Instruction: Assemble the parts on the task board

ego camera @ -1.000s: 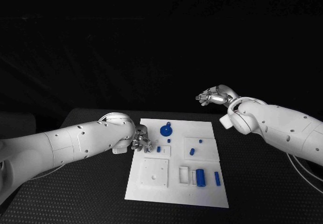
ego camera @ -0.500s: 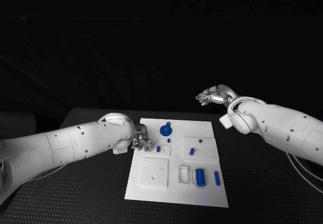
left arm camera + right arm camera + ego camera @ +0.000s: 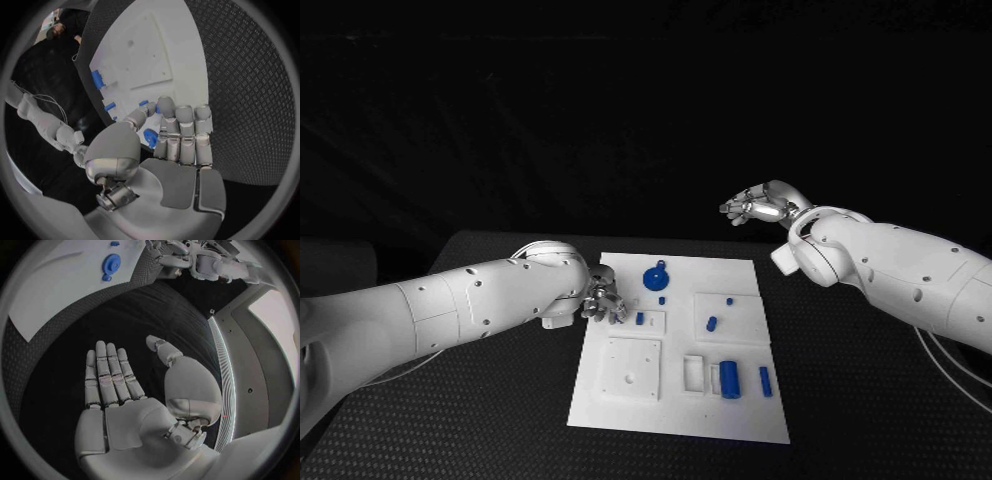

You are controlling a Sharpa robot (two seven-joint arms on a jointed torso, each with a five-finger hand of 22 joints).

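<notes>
Left hand [image 3: 602,303] sits at the task board's [image 3: 678,415] left edge, pinching a small blue part [image 3: 150,137], ready to be pushed into a slot. Right hand [image 3: 762,207] floats past the far edge, fingers apart, holding nothing.

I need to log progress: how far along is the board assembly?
Early. The left robot hand hovers at the task board edge, holding a small blue part. The right robot hand is open, off the board. Loose blue parts remain: a disc, a cylinder.
</notes>
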